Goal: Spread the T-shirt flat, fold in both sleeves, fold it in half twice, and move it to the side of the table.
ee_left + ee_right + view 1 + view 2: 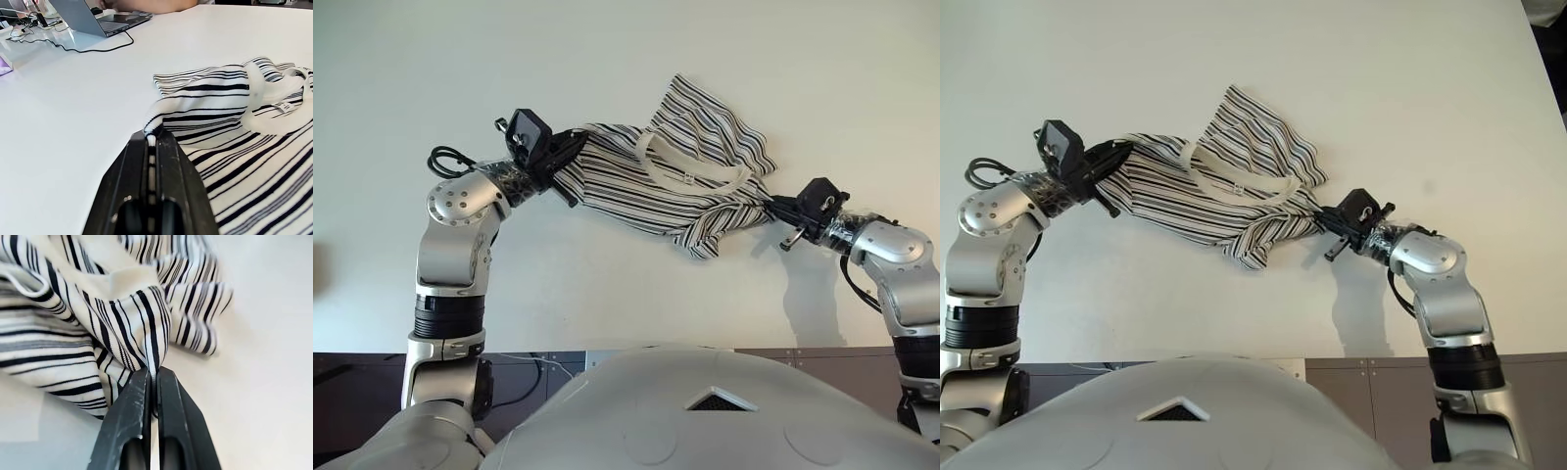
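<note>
From the left eye view, the striped T-shirt [690, 201] lies bunched on the white table [607, 284], well back from the near edge and about midway between the table's left and right sides. It is not spread flat: the cloth is gathered into folds, and the pale collar [690, 178] curves across its middle. The left gripper [576, 143] is clamped on the shirt's left end, and the right gripper [771, 205] is clamped on a twisted corner at its right end, so the cloth runs between the two. In the right eye view the same shirt [1205, 201] sags between the left gripper [1121, 152] and the right gripper [1324, 217], with one loose flap pointing toward the far edge of the table. In the left wrist view, the left gripper's black fingers [168, 161] are pressed together with a rolled white hem of the shirt [234, 147] pinched at their tips. The collar [274, 110] lies just beyond, and a laptop [98, 17] with a dark cable [93, 46] sits well apart, farther off on the table. In the right wrist view, the right gripper's fingers [129, 411] are closed on a thin fold of striped cloth [98, 323] that rises from between them, the rest of the shirt heaped on the table [264, 382] beyond.
</note>
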Motion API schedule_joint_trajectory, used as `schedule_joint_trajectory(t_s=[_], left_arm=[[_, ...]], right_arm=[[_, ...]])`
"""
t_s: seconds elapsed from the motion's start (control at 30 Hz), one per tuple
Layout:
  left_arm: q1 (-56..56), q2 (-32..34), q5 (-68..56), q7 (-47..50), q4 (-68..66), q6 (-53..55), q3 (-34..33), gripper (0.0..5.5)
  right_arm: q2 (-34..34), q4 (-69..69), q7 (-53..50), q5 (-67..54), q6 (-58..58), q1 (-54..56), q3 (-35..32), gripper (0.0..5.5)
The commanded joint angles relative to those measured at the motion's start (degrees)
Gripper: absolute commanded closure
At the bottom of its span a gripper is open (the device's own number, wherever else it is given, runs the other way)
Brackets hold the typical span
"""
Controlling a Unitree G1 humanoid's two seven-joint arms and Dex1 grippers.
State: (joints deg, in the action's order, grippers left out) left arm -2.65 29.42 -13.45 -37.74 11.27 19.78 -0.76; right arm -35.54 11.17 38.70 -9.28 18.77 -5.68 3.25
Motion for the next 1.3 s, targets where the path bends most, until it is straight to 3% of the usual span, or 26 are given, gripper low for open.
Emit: schedule_joint_trajectory(t_s=[0.03, 0.17, 0.3, 0.4, 0.47, 0.53, 0.6, 0.83, 1.03, 1.17, 1.3], left_arm=[[-7.78, -1.49, -1.24, 3.1, 0.67, -1.03, -2.99, 5.4], [-15.94, -2.89, -2.9, 6.11, -2.78, -1.56, -6.32, 5.4], [-28.36, -4.08, -0.53, 10.23, -14.43, -6.44, -7.32, 5.4], [-32.41, -4.81, -2.53, 7.62, -17.78, -7.74, -6.64, 5.4], [-28.56, -3.15, -9.0, 1.77, -9.94, -3.93, -7.23, 5.4], [-25.64, -1.46, -16.56, 0.63, -0.65, 0.62, -11.35, 5.4], [-26.38, 0.03, -27.41, 2.59, 8.56, 5.48, -17.4, 5.4], [-29.32, 4.56, -51.1, 12.07, 21.52, 10.82, -28.37, 5.4], [-28.57, 12.3, -61.65, 17.34, 25.58, 12.1, -32.76, 5.4], [-17.34, 11.45, -68.92, 23.23, 30.39, 12.96, -34.7, 5.4], [-7.74, 8.74, -63.76, 19.52, 28.85, 12.3, -30.28, 5.4]], right_arm=[[3.1, 0.34, -2.91, -3.38, 0.13, 10.26, -4.69, 5.37], [3.4, -4.9, -3.23, -2.22, -4.39, 21.38, -5.39, 5.37], [7.86, -15.42, -7.46, 2.42, -11.21, 34.13, -2.61, 5.37], [10.21, -20.01, -7.22, 2.64, -14.32, 39.33, -1.99, 5.37], [6.93, -10.11, 2.93, -8.18, -10.89, 34.95, -4.93, 5.37], [2.78, 1.31, 8.17, -22.81, -4.11, 31.87, -13.35, 5.37], [-0.11, 5.93, 7.04, -34.96, 0.86, 34.98, -22.05, 5.37], [-7.17, 15.29, -2.77, -61.85, 9.62, 36.23, -38.55, 5.37], [-12.35, 19.58, -10.91, -74.01, 10.78, 34.89, -45.96, 5.37], [-10.89, 25.62, -19.04, -80.42, 12.13, 23.07, -52.08, 5.37], [-2.66, 30.05, -18.21, -72.05, 12.5, 9.97, -41.46, 5.37]])
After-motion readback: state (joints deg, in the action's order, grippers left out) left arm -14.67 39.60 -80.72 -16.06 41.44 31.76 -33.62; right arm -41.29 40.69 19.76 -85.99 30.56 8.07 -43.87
